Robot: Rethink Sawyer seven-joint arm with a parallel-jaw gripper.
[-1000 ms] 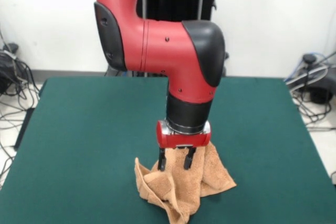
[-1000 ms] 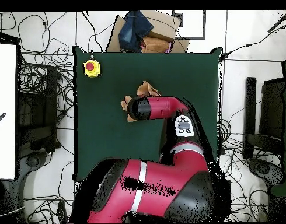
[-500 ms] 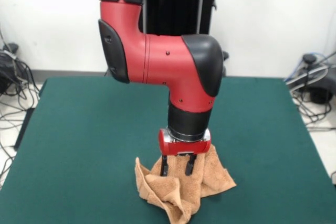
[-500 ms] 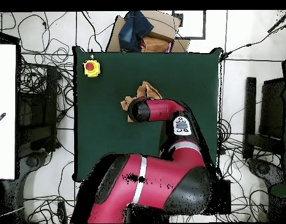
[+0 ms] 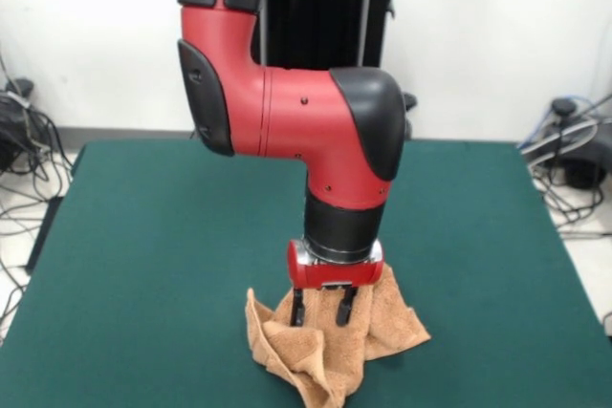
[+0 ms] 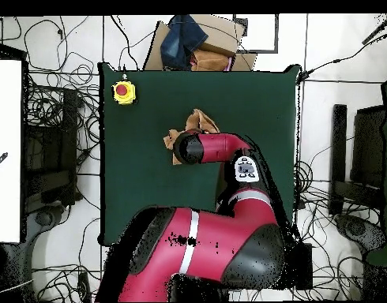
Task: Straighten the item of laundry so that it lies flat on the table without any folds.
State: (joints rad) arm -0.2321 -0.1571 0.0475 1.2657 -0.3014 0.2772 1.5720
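The item of laundry (image 5: 387, 327), an orange-tan towel, lies crumpled in a heap with several folds near the front edge of the dark green table (image 5: 143, 236). My gripper (image 5: 320, 316) points straight down onto the middle of the heap. It is open, its two black fingers (image 5: 298, 309) apart, with tips at the cloth's surface and nothing gripped between them. In the overhead view the arm's wrist covers the gripper, and parts of the towel (image 6: 198, 121) stick out around it on the table (image 6: 133, 181).
A yellow box with a red button (image 6: 124, 92) stands on a table corner. A cardboard box with dark cloth (image 6: 195, 39) sits just off the table's edge. Cables (image 6: 54, 126) lie on the floor around the table.
The gripper has come down a little onto the towel and stayed open. The towel's shape is nearly the same.
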